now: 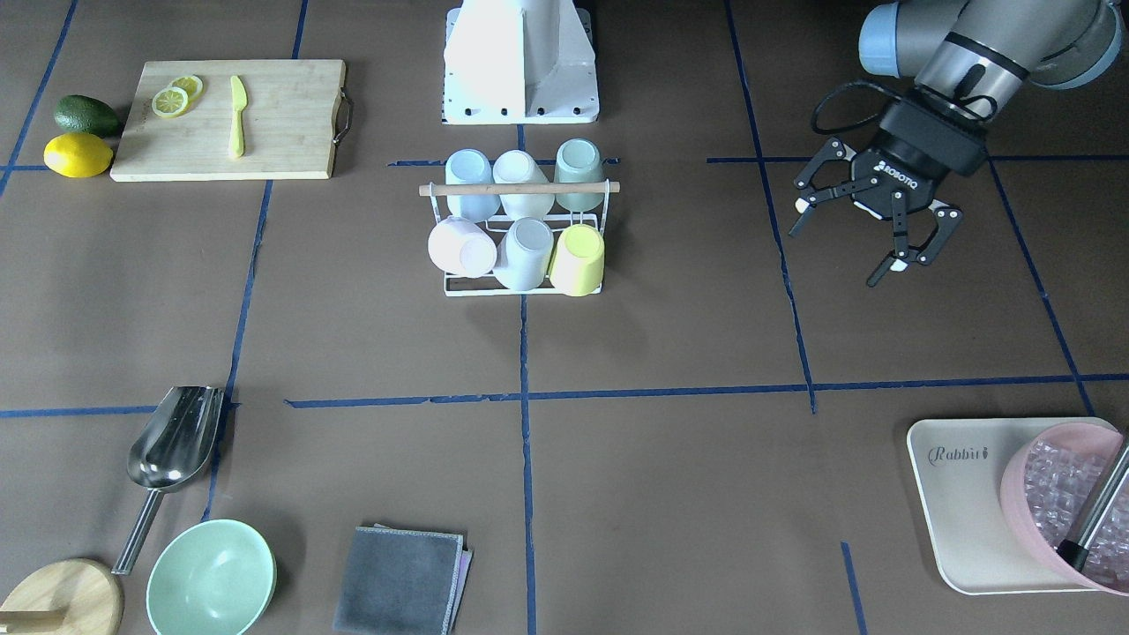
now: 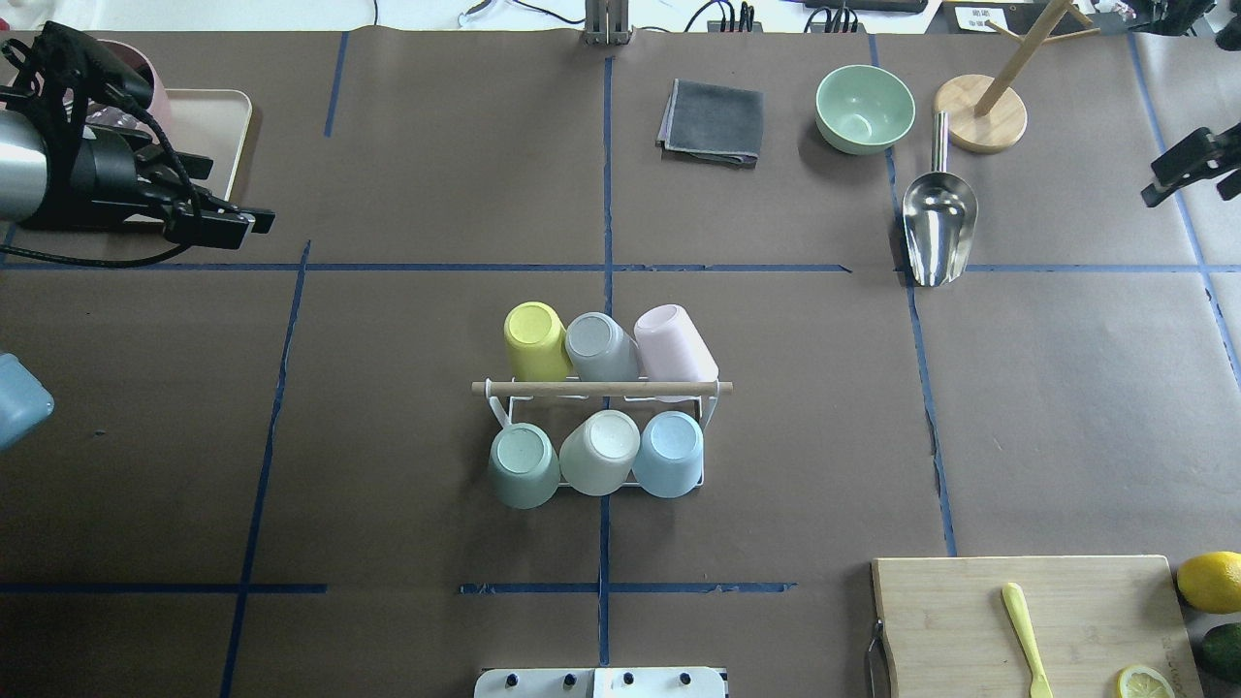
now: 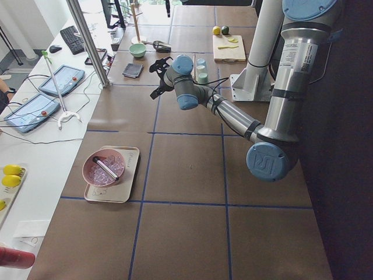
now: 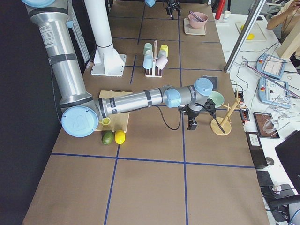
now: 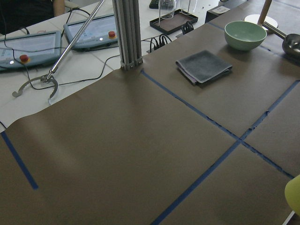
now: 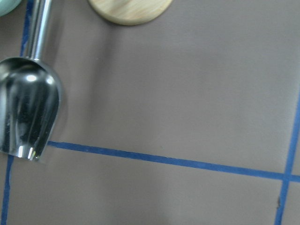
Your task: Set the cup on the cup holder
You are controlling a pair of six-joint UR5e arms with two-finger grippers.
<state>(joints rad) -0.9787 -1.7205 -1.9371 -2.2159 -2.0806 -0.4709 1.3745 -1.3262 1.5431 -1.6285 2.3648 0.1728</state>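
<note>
Black left pincer [image 1: 842, 243] wide open, empty, well apart from cup holder [image 1: 520, 188].

Bare table [image 2: 388, 436] all round the cup holder [image 1: 463, 291], six cups [image 2: 601, 349] filling its prongs, wooden rod [image 2: 601, 388] barring the top

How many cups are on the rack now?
6, all inverted on the cup holder. Far row from the robot: yellow cup, grey cup, pink cup. Near row: green cup, cream cup, blue cup. None appear hidden.
</note>
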